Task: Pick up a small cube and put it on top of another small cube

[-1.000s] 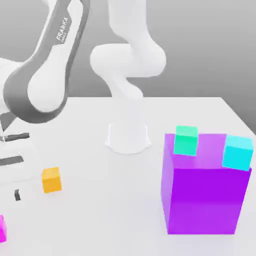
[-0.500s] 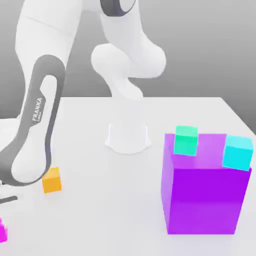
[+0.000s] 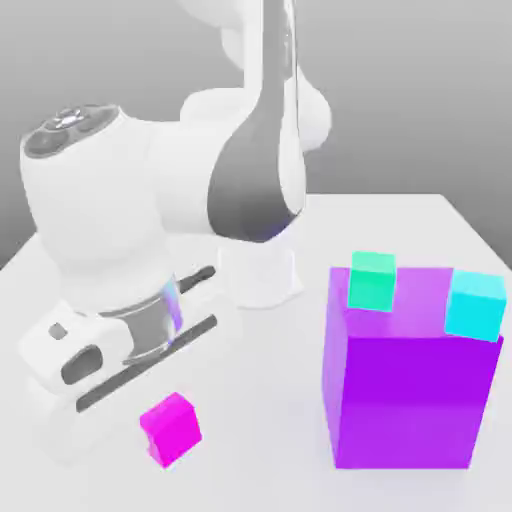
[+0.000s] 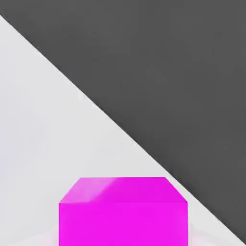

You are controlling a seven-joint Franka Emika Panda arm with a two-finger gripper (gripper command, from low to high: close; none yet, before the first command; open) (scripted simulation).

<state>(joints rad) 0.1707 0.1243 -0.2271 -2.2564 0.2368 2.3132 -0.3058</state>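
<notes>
Cube (image 3: 171,431) sits just under hand (image 3: 170,422) body, w/ hand clenched on it.

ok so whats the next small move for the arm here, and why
Probably carry the magenta cube toward the purple block at the exterior view's right, keeping it high: it seems held at the gripper, showing close up in the hand view, while the green cube and cyan cube, both possible bases, sit on top of that block.

Cube (image 3: 172,431) magenta; block (image 3: 408,395) purple; tabletop (image 3: 270,400) pale grey.
</notes>
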